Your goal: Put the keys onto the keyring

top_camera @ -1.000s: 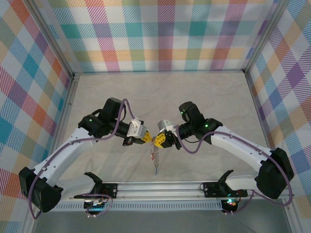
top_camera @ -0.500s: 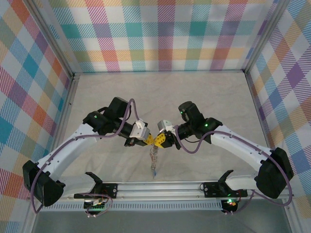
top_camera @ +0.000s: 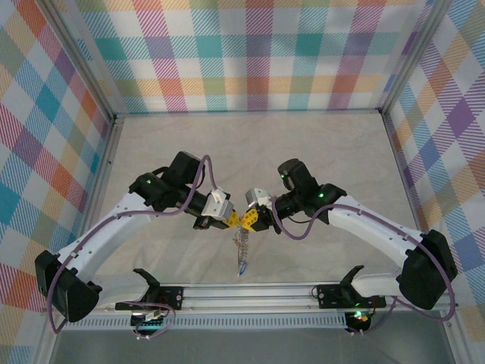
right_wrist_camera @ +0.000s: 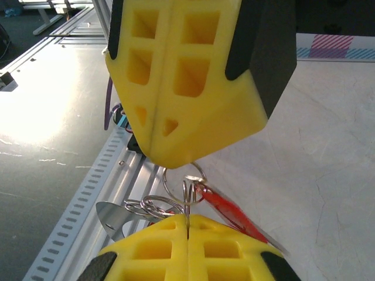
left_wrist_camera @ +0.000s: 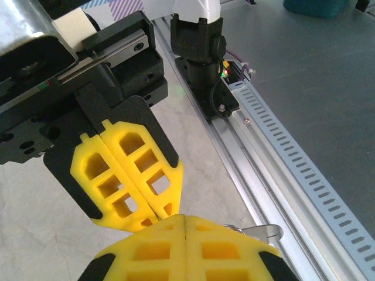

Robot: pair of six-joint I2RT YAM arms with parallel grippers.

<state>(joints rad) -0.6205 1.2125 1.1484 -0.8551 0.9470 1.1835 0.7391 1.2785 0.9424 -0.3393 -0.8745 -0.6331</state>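
My two yellow-tipped grippers meet tip to tip above the near middle of the table. The left gripper [top_camera: 234, 220] [left_wrist_camera: 184, 218] is shut, and a thin silver ring of the keyring [right_wrist_camera: 164, 183] runs up under its tip. The right gripper [top_camera: 248, 221] [right_wrist_camera: 187, 218] is shut on the keyring's wire coils. A red key [right_wrist_camera: 231, 212] hangs on the ring between the tips, and a silver blade [right_wrist_camera: 111, 216] [left_wrist_camera: 266, 232] dangles beside it. In the top view the bunch [top_camera: 241, 244] hangs below the grippers with a blue key [top_camera: 241, 267] lowest.
The slotted aluminium rail [top_camera: 250, 292] with both arm bases runs along the near edge, just beneath the hanging bunch. Plaid walls [top_camera: 250, 53] close off the back and both sides. Purple cables [top_camera: 203, 171] loop over the arms.
The left arm barely moved, its tip staying close to the right gripper's. The hanging bunch swung slightly. Both grippers stayed shut.
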